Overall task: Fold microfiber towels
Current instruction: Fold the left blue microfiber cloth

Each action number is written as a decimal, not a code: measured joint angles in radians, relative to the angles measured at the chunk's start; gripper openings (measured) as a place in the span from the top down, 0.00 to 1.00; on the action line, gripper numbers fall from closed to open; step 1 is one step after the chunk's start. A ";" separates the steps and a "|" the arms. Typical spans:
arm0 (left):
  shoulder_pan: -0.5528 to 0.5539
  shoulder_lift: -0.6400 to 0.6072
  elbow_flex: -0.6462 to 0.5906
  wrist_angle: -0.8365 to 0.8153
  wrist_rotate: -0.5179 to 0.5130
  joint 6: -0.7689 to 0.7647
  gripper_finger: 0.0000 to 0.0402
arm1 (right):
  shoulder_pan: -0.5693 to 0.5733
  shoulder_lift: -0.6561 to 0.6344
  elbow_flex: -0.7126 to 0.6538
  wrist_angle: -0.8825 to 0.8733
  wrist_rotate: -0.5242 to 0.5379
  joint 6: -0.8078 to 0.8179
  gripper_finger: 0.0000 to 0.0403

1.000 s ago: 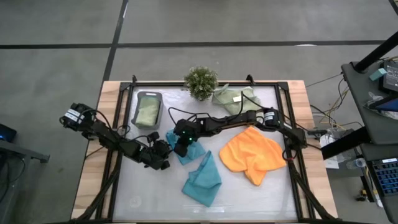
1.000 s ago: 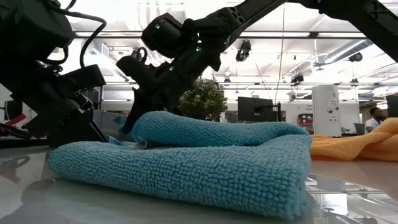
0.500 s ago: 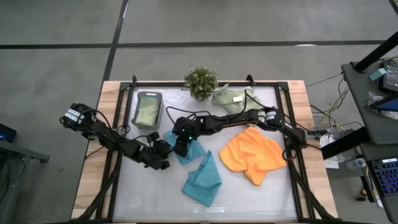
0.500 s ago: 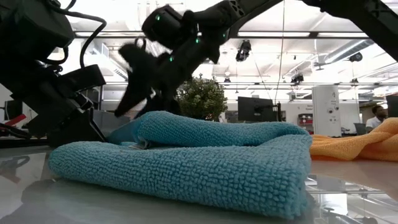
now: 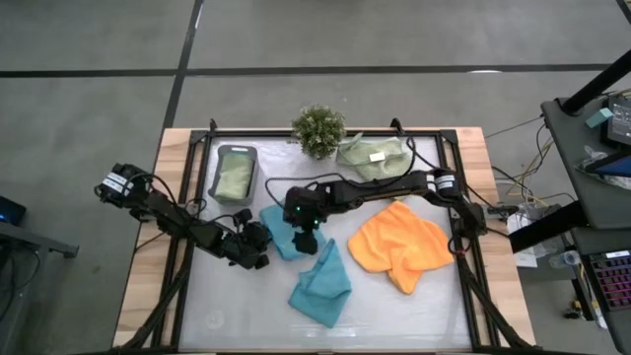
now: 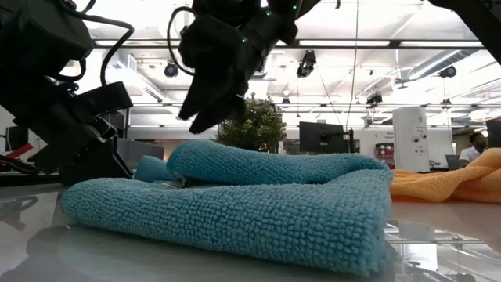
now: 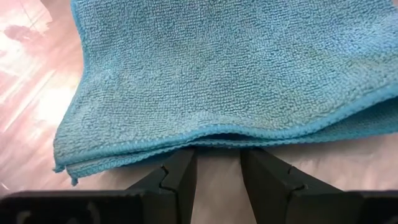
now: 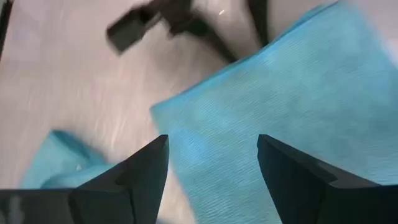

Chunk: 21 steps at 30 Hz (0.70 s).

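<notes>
Nearest you on the pale table top (image 5: 394, 316) lies a crumpled teal towel (image 5: 321, 283), its thick folded edge filling the low view (image 6: 235, 215). Just behind it sits the second teal towel (image 5: 286, 233), folded flat, near the table's middle. To the right spreads the orange towel (image 5: 399, 245), loosely bunched, well apart from both teal ones.

Your left gripper (image 5: 258, 247) rests low at the near-left edge of the folded teal towel; in its wrist view the fingers (image 7: 177, 180) stand a little apart on the bare table, tips just at the towel's hem (image 7: 217, 134), gripping nothing. The left arm stretches in from the table's left edge, bent low.

Your right gripper (image 5: 305, 234) hangs above that same folded towel, lifted clear of it; its fingers (image 8: 146, 171) are spread wide with nothing between them. The right arm reaches across from the right side, over the far edge of the orange towel.

Farther back, a dark grey tray (image 5: 236, 174) holds a folded sage-green towel (image 5: 235, 178), and another sage-green towel (image 5: 373, 156) with a white tag lies beside the small plant (image 5: 318, 129). Beyond the table the low view shows an open office with ceiling lights and a monitor (image 6: 321, 138).
</notes>
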 joint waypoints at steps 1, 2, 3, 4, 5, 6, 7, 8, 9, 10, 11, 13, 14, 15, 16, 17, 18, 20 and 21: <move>0.000 0.000 0.000 0.000 0.001 0.000 0.73 | 0.007 0.001 -0.008 -0.001 0.000 -0.016 0.43; 0.000 0.000 0.000 0.000 0.002 0.000 0.73 | 0.016 0.002 -0.015 0.002 0.000 -0.034 0.43; -0.001 0.000 0.001 0.000 0.007 0.000 0.73 | 0.024 0.005 -0.024 0.017 0.000 -0.052 0.44; -0.001 -0.001 0.003 -0.002 0.014 0.000 0.73 | 0.032 0.005 -0.037 0.041 0.000 -0.065 0.45; -0.001 -0.005 0.005 -0.001 0.027 0.004 0.73 | 0.041 0.005 -0.056 0.073 0.000 -0.079 0.46; -0.001 -0.008 0.007 -0.001 0.032 0.010 0.73 | 0.051 0.005 -0.079 0.116 0.000 -0.101 0.47; -0.001 -0.011 0.009 0.001 0.033 0.023 0.73 | 0.060 0.005 -0.102 0.159 0.000 -0.124 0.48; -0.001 -0.012 0.009 0.002 0.035 0.030 0.73 | 0.069 0.005 -0.123 0.198 0.000 -0.145 0.49; -0.001 -0.013 0.009 0.000 0.036 0.032 0.73 | 0.078 0.006 -0.143 0.239 0.001 -0.162 0.49; -0.001 -0.013 0.009 0.000 0.036 0.031 0.73 | 0.085 0.006 -0.159 0.279 0.000 -0.179 0.50; -0.001 -0.013 0.008 0.000 0.035 0.028 0.73 | 0.091 0.006 -0.171 0.309 0.000 -0.190 0.51; -0.001 -0.012 0.007 0.000 0.036 0.027 0.73 | 0.099 0.006 -0.192 0.352 0.027 -0.204 0.51; -0.001 -0.011 0.007 0.000 0.036 0.027 0.73 | 0.102 0.006 -0.200 0.364 0.062 -0.210 0.51; -0.001 -0.011 0.007 0.000 0.036 0.027 0.73 | 0.102 0.006 -0.210 0.375 0.100 -0.214 0.51; -0.001 -0.011 0.007 0.000 0.036 0.027 0.73 | 0.102 0.006 -0.220 0.381 0.129 -0.220 0.51; -0.001 -0.011 0.007 0.001 0.035 0.027 0.73 | 0.102 0.006 -0.230 0.390 0.135 -0.222 0.51; -0.001 -0.011 0.007 0.000 0.035 0.027 0.73 | 0.100 0.006 -0.242 0.408 0.136 -0.222 0.51; -0.001 -0.011 0.007 0.000 0.035 0.027 0.73 | 0.101 0.007 -0.264 0.447 0.134 -0.222 0.51; -0.001 -0.011 0.007 0.000 0.035 0.027 0.73 | 0.102 0.009 -0.275 0.467 0.133 -0.222 0.51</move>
